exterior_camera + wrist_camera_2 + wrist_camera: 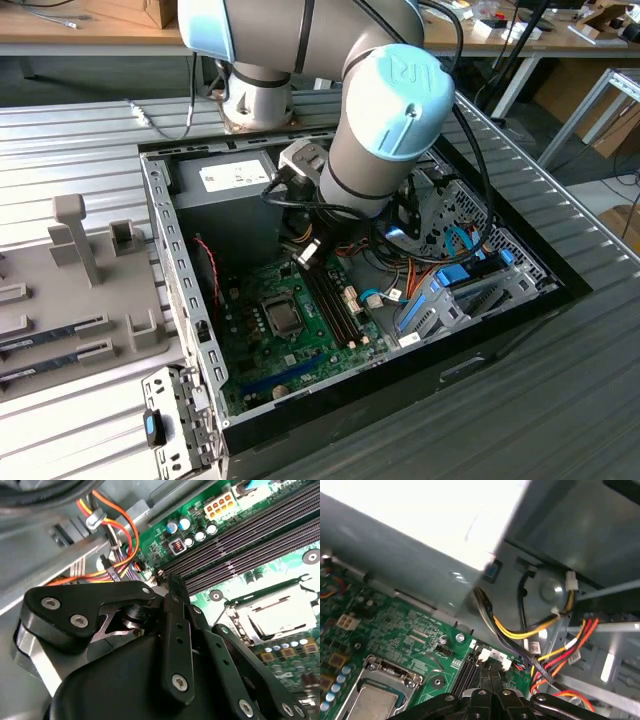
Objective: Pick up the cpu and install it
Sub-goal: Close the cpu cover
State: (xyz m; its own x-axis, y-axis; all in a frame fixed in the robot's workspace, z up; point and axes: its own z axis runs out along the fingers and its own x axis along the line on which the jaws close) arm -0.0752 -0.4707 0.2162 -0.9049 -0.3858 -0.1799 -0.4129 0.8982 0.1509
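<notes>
Work surface: ribbed grey metal table (60,130), spanning the frame. Upper edge: wooden benches (90,35) with white metal legs (515,85). Upper right: grey floor (610,195) and a cardboard box (628,222). Left: grey fixture tray (60,290). Lighting: even, overhead.

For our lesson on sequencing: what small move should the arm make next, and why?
Probably lift straight up a little: the cpu seems to lie in the socket frame, while the gripper hangs over the memory slots, cables close by.

pincer (170,587) fingertips hidden behind its own linkage
</notes>
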